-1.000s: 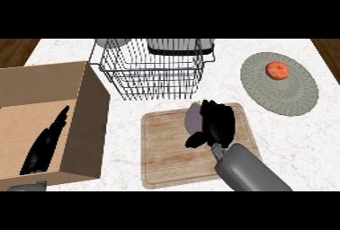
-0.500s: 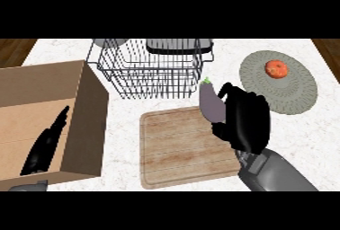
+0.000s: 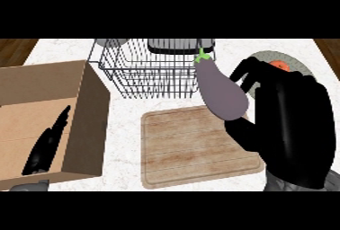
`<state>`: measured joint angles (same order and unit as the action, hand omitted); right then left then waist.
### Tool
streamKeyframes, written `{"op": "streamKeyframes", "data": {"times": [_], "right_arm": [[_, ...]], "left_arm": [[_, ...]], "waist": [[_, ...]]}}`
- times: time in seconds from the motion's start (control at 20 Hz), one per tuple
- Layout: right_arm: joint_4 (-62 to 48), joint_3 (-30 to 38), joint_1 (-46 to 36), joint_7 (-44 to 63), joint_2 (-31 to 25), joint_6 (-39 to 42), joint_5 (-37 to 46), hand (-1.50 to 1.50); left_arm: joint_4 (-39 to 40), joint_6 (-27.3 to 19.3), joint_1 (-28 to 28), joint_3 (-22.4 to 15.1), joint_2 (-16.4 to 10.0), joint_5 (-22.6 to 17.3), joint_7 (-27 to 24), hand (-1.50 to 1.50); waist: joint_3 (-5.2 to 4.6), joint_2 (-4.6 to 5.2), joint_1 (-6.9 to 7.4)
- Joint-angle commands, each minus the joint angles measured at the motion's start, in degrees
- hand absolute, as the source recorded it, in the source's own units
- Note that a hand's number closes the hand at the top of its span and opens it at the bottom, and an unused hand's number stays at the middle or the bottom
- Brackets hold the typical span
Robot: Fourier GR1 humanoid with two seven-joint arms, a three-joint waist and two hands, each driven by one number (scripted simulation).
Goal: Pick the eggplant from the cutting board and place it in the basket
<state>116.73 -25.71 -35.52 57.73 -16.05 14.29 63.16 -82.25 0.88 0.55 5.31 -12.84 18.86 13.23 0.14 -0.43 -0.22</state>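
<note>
The eggplant (image 3: pixel 222 92) was held clear of the cutting board (image 3: pixel 192 152) by the right hand (image 3: pixel 289 121). The fingers (image 3: pixel 243 72) were curled round its right side and the thumb was tucked beneath its lower end. It was carried nearly upright, green stem uppermost and tipped slightly left. In the head view the stem lay against the right front corner of the wire basket (image 3: pixel 143 72), while the lower end overlapped the board's far right corner.

The step in hand was judged to be the carry to the basket. How high the eggplant stood above the wire rim could not be read from so steep a view, so height would best be gained before any move leftward. The eggplant would then be brought over the middle of the basket rather than its right wall, so that the stem was not caught in the wires. It would best be lowered within the walls and the fingers opened only once it was low. The plate (image 3: pixel 293 57) and the red fruit (image 3: pixel 282 66) behind the hand were to be avoided on withdrawal.

The left hand (image 3: pixel 50 139) rested with straight fingers at the left, over the cardboard box (image 3: pixel 79 90) on the surface (image 3: pixel 126 130).
</note>
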Motion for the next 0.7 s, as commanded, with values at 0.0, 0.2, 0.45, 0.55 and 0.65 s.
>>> {"op": "streamKeyframes", "data": {"times": [0.0,0.2,0.45,0.55,0.65], "right_arm": [[6.42,2.35,-6.89,8.57,6.54,11.82,-3.50,1.50],[1.54,8.12,-12.42,6.40,10.65,13.09,-6.93,1.50],[-7.97,10.86,-17.95,5.93,15.60,11.76,-6.26,1.50],[-12.03,14.20,-25.00,6.44,15.90,12.02,-8.10,1.50],[-15.42,10.54,-25.50,9.32,15.95,7.02,-9.53,1.50]], "left_arm": [[-2.31,1.66,-1.52,-0.24,-0.43,-0.56,1.39,0.00],[3.20,1.00,3.73,1.08,-0.56,0.01,1.26,0.00],[0.57,0.55,-0.42,-0.64,1.68,0.46,0.30,0.00],[-2.97,2.37,-1.87,-0.48,0.11,0.10,1.12,0.00],[1.53,2.30,0.79,1.09,-0.45,-0.42,-0.35,0.00]], "waist": [[-0.21,0.01,0.31],[-0.21,0.31,0.06],[-0.20,0.34,0.58],[-0.20,0.26,1.08],[-0.24,0.41,1.04]]}}
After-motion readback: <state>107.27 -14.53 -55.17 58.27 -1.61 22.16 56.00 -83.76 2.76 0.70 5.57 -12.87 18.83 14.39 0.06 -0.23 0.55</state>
